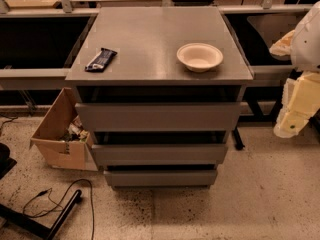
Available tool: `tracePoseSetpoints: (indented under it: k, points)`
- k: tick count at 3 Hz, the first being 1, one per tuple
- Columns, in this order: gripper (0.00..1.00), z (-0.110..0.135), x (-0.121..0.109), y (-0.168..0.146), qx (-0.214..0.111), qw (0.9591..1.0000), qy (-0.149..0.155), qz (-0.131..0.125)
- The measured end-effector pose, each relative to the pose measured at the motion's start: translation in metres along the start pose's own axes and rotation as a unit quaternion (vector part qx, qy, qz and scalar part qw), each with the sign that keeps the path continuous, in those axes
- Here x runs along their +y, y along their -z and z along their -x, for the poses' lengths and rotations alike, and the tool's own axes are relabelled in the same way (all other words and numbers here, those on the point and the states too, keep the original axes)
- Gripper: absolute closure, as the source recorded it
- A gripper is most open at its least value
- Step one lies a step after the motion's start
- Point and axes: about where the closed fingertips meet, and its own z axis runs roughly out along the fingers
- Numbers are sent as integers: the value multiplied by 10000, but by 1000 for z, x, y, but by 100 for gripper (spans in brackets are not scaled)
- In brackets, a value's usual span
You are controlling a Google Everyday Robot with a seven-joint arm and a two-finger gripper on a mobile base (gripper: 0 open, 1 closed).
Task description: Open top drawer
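The top drawer (158, 116) is the widest and tallest of three plain grey fronts on the grey cabinet, just under its flat top (150, 34). A dark gap shows between the cabinet top and this front. Two narrower grey fronts (159, 154) sit below it. My gripper (295, 111) is the cream-coloured part at the right edge of the view, beside the cabinet's right side at about the height of the top drawer and apart from it. The white arm (307, 39) rises above it.
A white bowl (199, 56) and a dark snack packet (101, 59) lie on the cabinet top. An open cardboard box (60, 134) stands on the floor to the left. A black cable (60, 194) and a black stand leg lie at the lower left. Metal shelving runs behind.
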Motion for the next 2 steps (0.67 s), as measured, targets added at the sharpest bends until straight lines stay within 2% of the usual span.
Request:
tracePoseSetpoints:
  k: [1,2]
  points:
    - [0,0,0,0,0,10000,0,0]
    - [0,5,5,-24,-179,9998,-72,47]
